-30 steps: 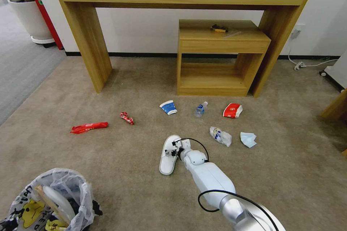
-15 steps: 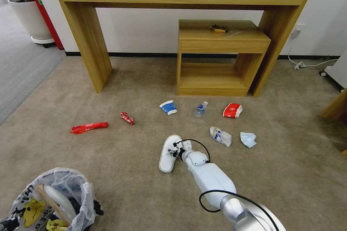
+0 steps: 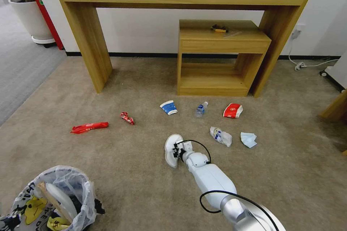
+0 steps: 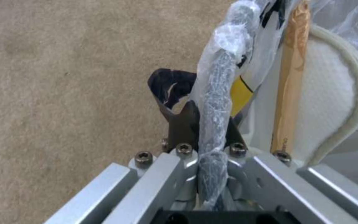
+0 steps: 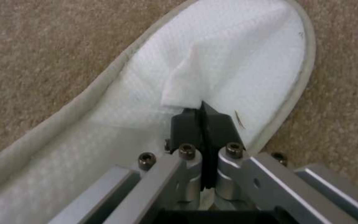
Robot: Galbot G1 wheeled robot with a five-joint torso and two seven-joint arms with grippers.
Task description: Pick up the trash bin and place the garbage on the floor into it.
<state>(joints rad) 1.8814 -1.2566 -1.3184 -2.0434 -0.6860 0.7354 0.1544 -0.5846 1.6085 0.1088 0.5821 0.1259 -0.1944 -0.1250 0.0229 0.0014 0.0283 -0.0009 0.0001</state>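
Pinching white slipper point(image 5: 237, 62), right tool point(image 5: 202, 116) closed.

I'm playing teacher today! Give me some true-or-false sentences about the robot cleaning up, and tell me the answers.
1. The right claw is pinching a white slipper. True.
2. The left claw is open and holds nothing. False: it is shut on the bin's bag-wrapped rim.
3. A stick and another slipper are in the bin. True.
4. The blue-white cup is in the bin. False: it lies on the carpet.
5. The mask is on the little shelf. False: it is on the carpet.
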